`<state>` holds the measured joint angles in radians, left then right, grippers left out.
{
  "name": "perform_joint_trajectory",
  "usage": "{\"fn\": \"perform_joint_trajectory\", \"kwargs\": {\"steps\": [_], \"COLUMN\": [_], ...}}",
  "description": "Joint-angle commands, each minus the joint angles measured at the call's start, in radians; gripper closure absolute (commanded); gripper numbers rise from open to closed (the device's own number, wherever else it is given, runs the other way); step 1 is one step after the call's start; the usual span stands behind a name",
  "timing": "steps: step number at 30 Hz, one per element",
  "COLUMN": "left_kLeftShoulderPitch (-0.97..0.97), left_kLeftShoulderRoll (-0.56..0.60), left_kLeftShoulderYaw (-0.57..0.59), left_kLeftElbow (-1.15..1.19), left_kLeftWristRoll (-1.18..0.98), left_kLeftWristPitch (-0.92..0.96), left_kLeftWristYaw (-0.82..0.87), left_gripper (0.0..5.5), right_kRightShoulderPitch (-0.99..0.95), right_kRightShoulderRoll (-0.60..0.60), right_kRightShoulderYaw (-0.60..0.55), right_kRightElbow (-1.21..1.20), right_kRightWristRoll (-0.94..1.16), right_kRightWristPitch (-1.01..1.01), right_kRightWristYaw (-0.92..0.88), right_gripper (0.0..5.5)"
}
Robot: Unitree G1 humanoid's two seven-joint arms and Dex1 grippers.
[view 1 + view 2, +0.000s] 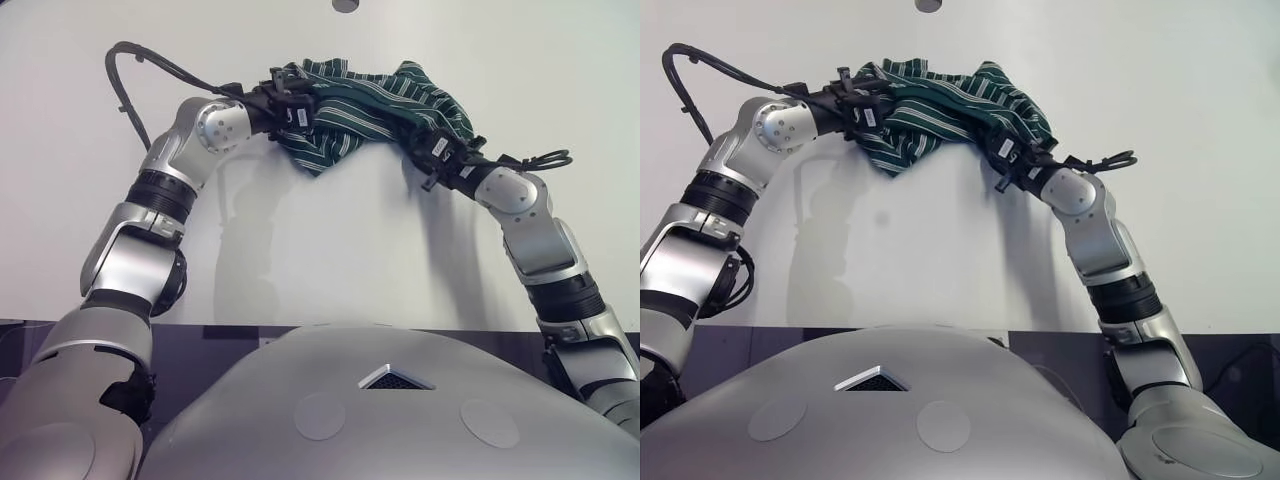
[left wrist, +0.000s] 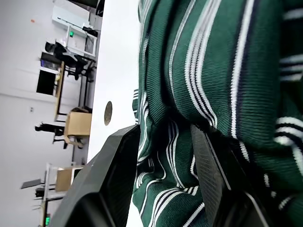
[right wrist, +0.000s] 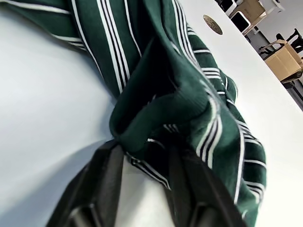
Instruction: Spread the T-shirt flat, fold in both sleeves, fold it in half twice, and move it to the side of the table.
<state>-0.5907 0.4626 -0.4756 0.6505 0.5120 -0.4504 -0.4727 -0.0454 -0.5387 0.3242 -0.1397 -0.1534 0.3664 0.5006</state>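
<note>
The dark green T-shirt [image 1: 365, 105] with white stripes lies bunched up between my two grippers on the far part of the white table [image 1: 330, 250]. My left gripper [image 1: 292, 108] is shut on its left end; in the left wrist view the black fingers [image 2: 118, 179] pinch striped cloth [image 2: 213, 71]. At the shirt's right end my right gripper [image 1: 428, 140] is also shut on a rolled fold [image 3: 165, 109], which sits between its fingers [image 3: 109, 179]. A loose corner [image 1: 318, 155] lies on the table below the left gripper.
A round grommet [image 1: 345, 5] is set into the table's far edge, just beyond the shirt. Bare white tabletop stretches between my arms and to both sides. Cardboard boxes [image 3: 284, 59] and desks [image 2: 71, 47] stand in the room beyond the table.
</note>
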Motion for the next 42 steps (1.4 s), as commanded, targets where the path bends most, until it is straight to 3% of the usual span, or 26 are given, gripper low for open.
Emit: {"fn": "perform_joint_trajectory", "kwargs": {"steps": [1, 4, 6, 16, 18, 24, 28, 33, 37, 42], "left_kLeftShoulderPitch": [-0.051, -0.083, -0.102, -0.073, -0.071, -0.217, -0.384, -0.63, -0.777, -0.869], "left_kLeftShoulderRoll": [-0.006, -0.024, -0.041, -0.059, -0.051, -0.059, -0.081, -0.117, -0.105, -0.107], "left_kLeftShoulderYaw": [-0.027, -0.046, -0.06, -0.039, -0.01, 0.132, 0.166, 0.197, 0.214, 0.2], "left_kLeftElbow": [0.062, 0.124, 0.166, 0.2, 0.193, 0.296, 0.453, 0.626, 0.678, 0.698], "left_kLeftWristRoll": [0.073, 0.1, 0.112, 0.103, 0.065, -0.086, -0.107, -0.106, -0.095, -0.063], "left_kLeftWristPitch": [-0.023, -0.034, -0.045, -0.076, -0.076, -0.029, -0.014, 0.076, 0.148, 0.173], "left_kLeftWristYaw": [0.074, 0.1, 0.104, 0.207, 0.187, 0.15, 0.146, 0.194, 0.257, 0.318], "left_gripper": [3.56, 3.56, 3.56, 5.23, 5.49, 5.49, 5.49, 5.49, 5.49, 5.49], "right_kRightShoulderPitch": [0.045, 0.04, 0.04, 0.018, 0.004, -0.192, -0.421, -0.815, -1.097, -1.275], "right_kRightShoulderRoll": [0.007, 0.014, 0.012, 0.023, 0.02, 0.04, 0.044, 0.054, 0.06, 0.047], "right_kRightShoulderYaw": [-0.007, -0.012, -0.013, -0.09, -0.13, -0.329, -0.348, -0.324, -0.317, -0.365], "right_kRightElbow": [0.042, 0.035, 0.032, 0.023, -0.001, 0.012, 0.21, 0.735, 1.102, 1.317], "right_kRightWristRoll": [0.012, 0.029, 0.032, 0.109, 0.158, 0.344, 0.375, 0.303, 0.227, 0.2], "right_kRightWristPitch": [0.041, 0.039, 0.037, 0.04, 0.056, 0.131, 0.097, -0.104, -0.291, -0.435], "right_kRightWristYaw": [0.021, 0.036, 0.042, 0.076, 0.105, 0.127, 0.166, 0.219, 0.183, 0.067], "right_gripper": [4.77, 5.38, 5.48, 5.5, 5.5, 5.5, 5.5, 5.5, 5.5, 5.5]}}
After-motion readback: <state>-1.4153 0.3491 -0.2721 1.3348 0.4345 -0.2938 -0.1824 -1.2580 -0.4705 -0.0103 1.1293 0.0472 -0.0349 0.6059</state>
